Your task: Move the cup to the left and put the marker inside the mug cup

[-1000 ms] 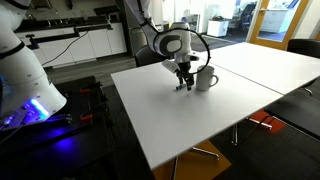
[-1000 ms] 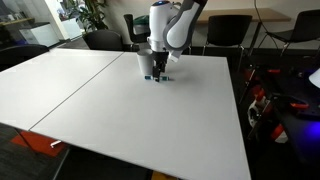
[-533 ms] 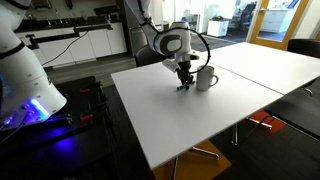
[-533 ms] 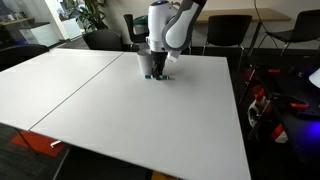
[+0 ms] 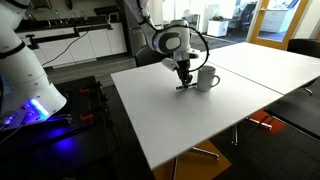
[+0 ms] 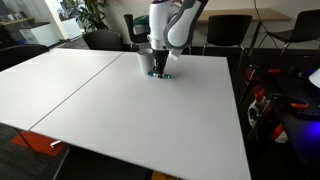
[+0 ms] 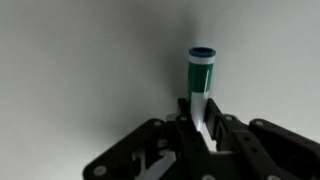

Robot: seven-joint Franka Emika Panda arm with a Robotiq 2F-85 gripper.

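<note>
A big white table (image 5: 190, 130) stands in an office room. There are black chairs (image 6: 228, 30) on its far side and a green plant (image 6: 95, 12) in the corner. Next to the table, the robot's white base (image 5: 25, 80) glows blue on a black stand.

The robot arm (image 5: 165, 43) reaches over the table from one side. Its gripper (image 5: 185, 77) points straight down. A white mug (image 5: 207, 78) stands upright on the table, just beside the gripper.

The gripper is closed on a marker (image 7: 202, 80). In the wrist view, the two black fingers (image 7: 186, 112) squeeze the marker's white body from both sides. The green end sticks out past the fingertips to the side (it looks dark blue at the very end, with a white band and then a green part under it).

In an exterior view the marker (image 5: 183, 87) is held flat across the bottom of the gripper, very close to the table. It is too small there to tell if it touches the top. The marker is outside the mug, beside it and not in it.

In an exterior view the gripper (image 6: 160, 70) stands beside the mug and leaves most of it in view.
</note>
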